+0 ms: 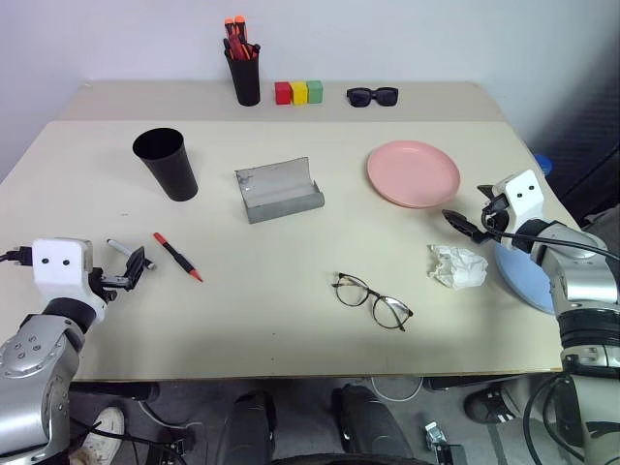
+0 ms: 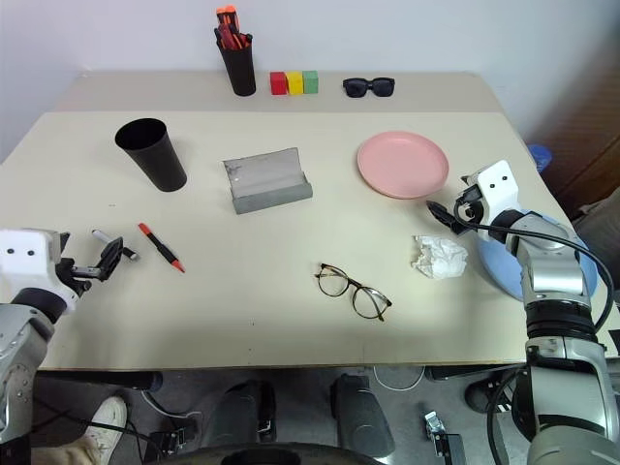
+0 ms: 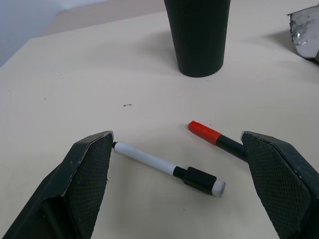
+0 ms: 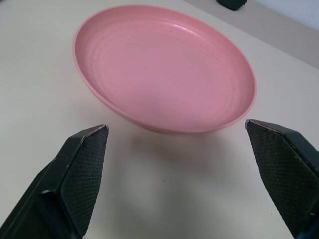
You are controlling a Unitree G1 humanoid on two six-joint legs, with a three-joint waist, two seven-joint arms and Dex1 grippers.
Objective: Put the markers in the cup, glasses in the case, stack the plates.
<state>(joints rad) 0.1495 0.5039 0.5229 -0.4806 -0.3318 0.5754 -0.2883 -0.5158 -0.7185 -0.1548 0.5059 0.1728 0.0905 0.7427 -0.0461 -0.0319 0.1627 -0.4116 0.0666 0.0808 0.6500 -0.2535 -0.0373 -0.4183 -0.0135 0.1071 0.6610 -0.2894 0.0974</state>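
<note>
Near the table's left front, my left gripper [image 1: 134, 269] stands open, low over the black-and-white marker [image 3: 164, 167], which lies between its fingers. The red-capped marker [image 1: 177, 257] lies just beside it. Further back stands the black cup [image 1: 167, 165], upright. The grey case [image 1: 279, 189] lies open at mid-table. In front of it the wire-framed glasses [image 1: 373, 300] rest folded. At the right, my right gripper [image 1: 463, 225] is open, pointing at the pink plate [image 4: 164, 69] and apart from it. The light blue plate [image 1: 528, 276] sits at the table's right edge, partly hidden by my right arm.
A crumpled white tissue [image 1: 457, 266] lies just in front of the right gripper. Along the back edge stand a black pen holder [image 1: 244, 73] with red and orange markers, three coloured blocks [image 1: 298, 92] and black sunglasses [image 1: 373, 96].
</note>
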